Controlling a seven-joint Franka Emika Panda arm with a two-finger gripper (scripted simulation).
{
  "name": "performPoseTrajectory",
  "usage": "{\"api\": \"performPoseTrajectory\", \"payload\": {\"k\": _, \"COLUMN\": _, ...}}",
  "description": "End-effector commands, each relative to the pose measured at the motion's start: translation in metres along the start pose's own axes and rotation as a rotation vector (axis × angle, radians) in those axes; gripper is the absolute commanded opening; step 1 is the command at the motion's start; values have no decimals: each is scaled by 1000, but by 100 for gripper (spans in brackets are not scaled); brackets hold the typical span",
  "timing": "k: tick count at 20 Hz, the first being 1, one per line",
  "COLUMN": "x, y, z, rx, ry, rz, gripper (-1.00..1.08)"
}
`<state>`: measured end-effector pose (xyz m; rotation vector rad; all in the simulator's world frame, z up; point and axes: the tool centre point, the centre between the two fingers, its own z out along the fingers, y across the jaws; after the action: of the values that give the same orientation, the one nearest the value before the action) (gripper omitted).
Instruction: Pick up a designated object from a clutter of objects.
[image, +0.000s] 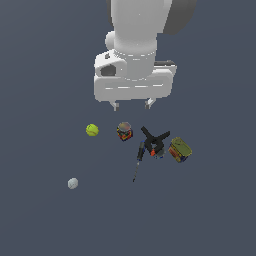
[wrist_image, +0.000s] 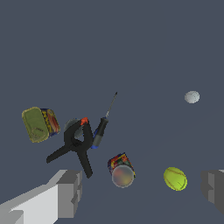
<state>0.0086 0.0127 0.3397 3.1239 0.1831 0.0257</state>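
The whitish-grey ball (image: 73, 183) lies alone on the floor at the exterior view's lower left; it also shows in the wrist view (wrist_image: 192, 96). The yellow-green ball (image: 92, 130) (wrist_image: 175, 178) lies apart from it. My gripper (image: 132, 105) hangs open and empty high above the clutter, over the upright can (image: 124, 131) (wrist_image: 121, 170). Its two grey fingers (wrist_image: 68, 192) frame the wrist view, far apart. The black clamp with orange tips (image: 155, 140) (wrist_image: 78, 144), the thin dark screwdriver-like tool (image: 138, 159) (wrist_image: 104, 122) and another can (image: 179, 150) (wrist_image: 39, 124) lie to the exterior view's right.
The floor (image: 40, 225) is a plain dark grey surface. The arm's white body (image: 140, 45) fills the upper middle of the exterior view.
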Motion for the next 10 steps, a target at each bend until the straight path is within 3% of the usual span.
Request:
{"api": "performPoseTrajectory", "payload": {"k": 1, "x": 6, "y": 6, "z": 5, "rx": 1, "ry": -1, "rz": -18, "gripper": 100}}
{"api": "performPoseTrajectory", "payload": {"k": 10, "x": 38, "y": 41, "z": 35, "rx": 9, "ry": -2, "rz": -128, "gripper": 100}}
